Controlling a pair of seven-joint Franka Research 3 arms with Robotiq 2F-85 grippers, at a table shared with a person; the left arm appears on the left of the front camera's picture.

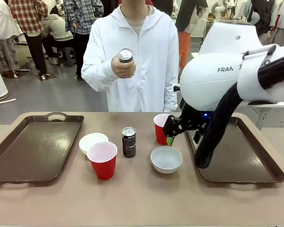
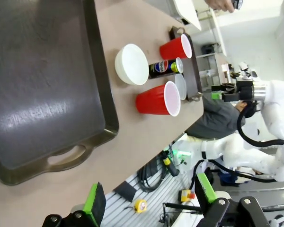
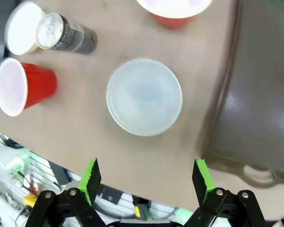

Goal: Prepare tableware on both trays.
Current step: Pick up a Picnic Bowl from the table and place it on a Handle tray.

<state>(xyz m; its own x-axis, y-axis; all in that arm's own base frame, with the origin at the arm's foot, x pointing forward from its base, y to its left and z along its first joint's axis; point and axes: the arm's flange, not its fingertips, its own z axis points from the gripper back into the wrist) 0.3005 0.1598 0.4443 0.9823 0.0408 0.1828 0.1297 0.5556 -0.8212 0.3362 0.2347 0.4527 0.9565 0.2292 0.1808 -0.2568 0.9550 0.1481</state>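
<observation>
The near bowl (image 3: 144,96) sat on the tabletop (image 1: 142,198) just beside the right tray (image 1: 246,163), not yet on it. The right gripper (image 3: 146,177) hung over it, jaws wide and empty. Likely step: 1st pick, bowl to right tray.

Next move, as I judged it: drop straight down, pinch the rim w/ 1 finger inside and 1 outside, since the bowl looked too broad to straddle safely. Then lift and carry sideways over the tray's raised rim. The far red cup (image 1: 161,128) stood close behind the gripper; a knock was possible.

The other tableware: 2nd bowl (image 1: 93,142) and near red cup (image 1: 102,160) next to the left tray (image 1: 33,151), 1 can (image 1: 128,142) upright between the bowls. A 2nd can (image 1: 125,55) was in the person's hand (image 1: 124,67), held up at chest height. Both trays were bare.

The left gripper (image 2: 149,195) was also wide and empty, off the table's near edge by the left tray.

Bowls: whitish, smooth, round, shallow, thin-walled, probably light. Cups: red plastic, white inside, tapered. Cans: dark, slim, silver tops. Trays: dark brown plastic, glossy w/ scuffs, rounded corners, cut-out handles. Tabletop: tan, matte.
</observation>
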